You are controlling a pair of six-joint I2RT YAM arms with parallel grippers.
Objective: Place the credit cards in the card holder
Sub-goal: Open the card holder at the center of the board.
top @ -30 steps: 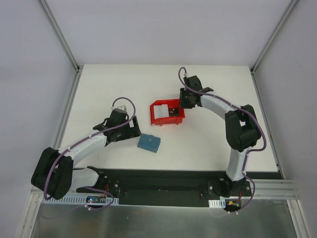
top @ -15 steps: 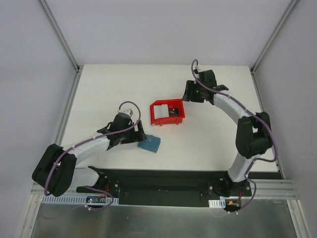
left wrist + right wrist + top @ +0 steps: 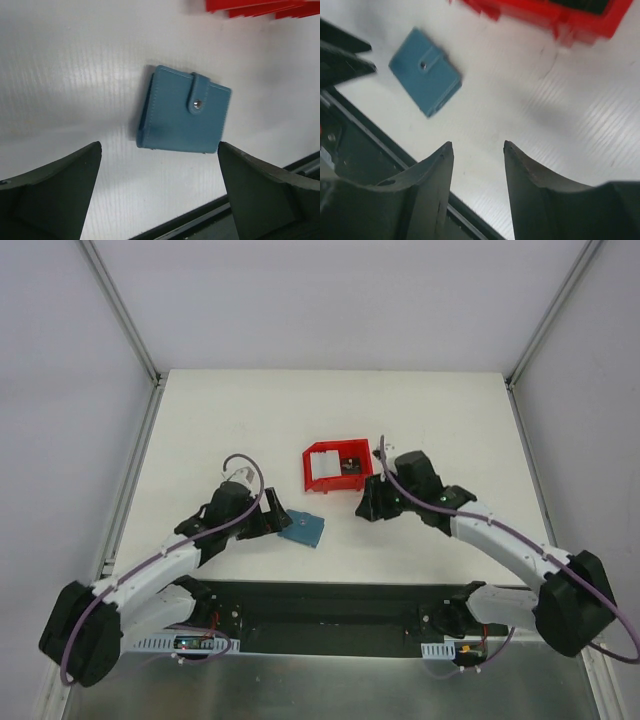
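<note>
Card holder (image 3: pixel 182 117) lies snapped shut, so our left gripper (image 3: pixel 157 150) and right gripper (image 3: pixel 476 145), both spread empty, may skid it rather than unsnap it.

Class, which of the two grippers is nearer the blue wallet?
The left gripper: it sits right beside the card holder, while the right gripper hangs farther off, near the red bin.
</note>
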